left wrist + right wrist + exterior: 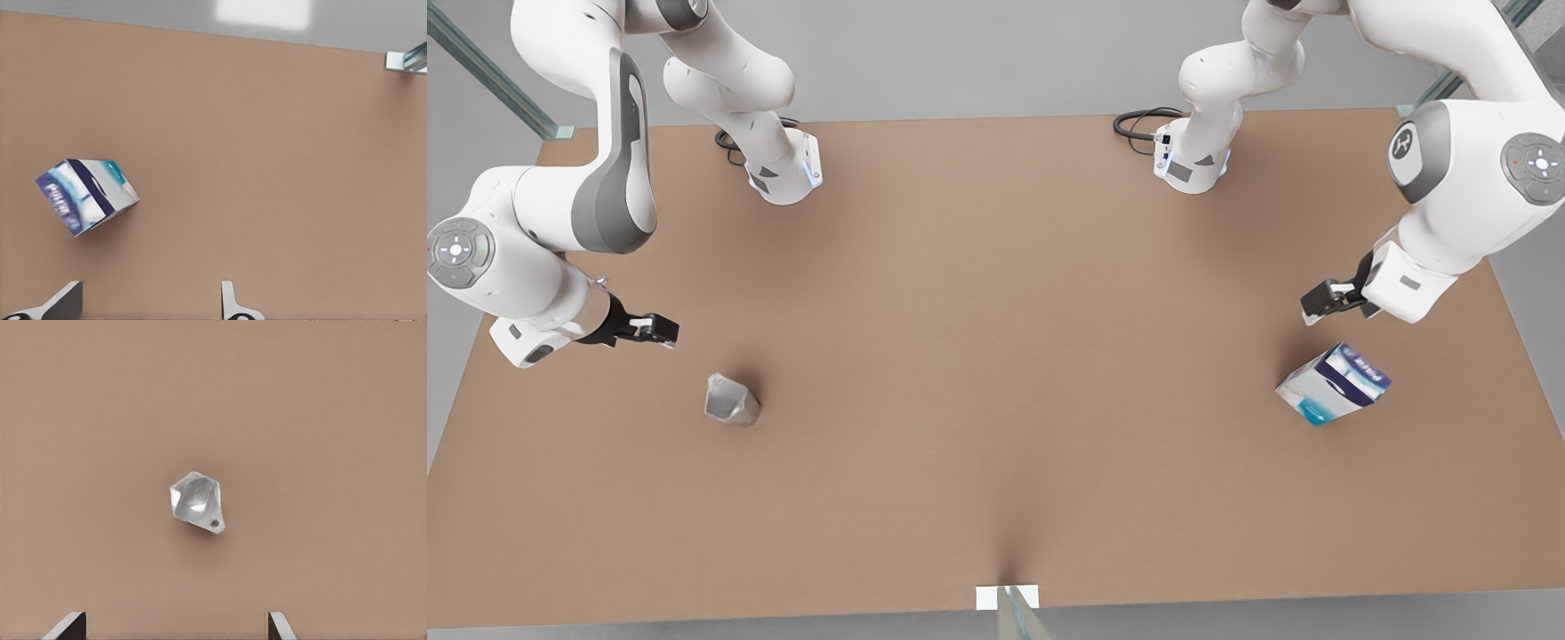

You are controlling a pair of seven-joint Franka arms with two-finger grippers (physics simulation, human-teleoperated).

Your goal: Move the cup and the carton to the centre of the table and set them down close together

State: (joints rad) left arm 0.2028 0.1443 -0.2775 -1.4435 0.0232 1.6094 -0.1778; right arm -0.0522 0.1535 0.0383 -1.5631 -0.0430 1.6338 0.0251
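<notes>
Each open, empty gripper hangs near its own target: left gripper (1316, 307) above the carton (1334, 384), right gripper (660, 331) beside the cup (730, 400), both far from centre

- Grey floor (978, 53) surrounds the work surface.
- Glassy greenish rails (489, 76) run diagonally at both far corners.
- Light: soft, even; bright patch (263, 12) on floor.
</notes>
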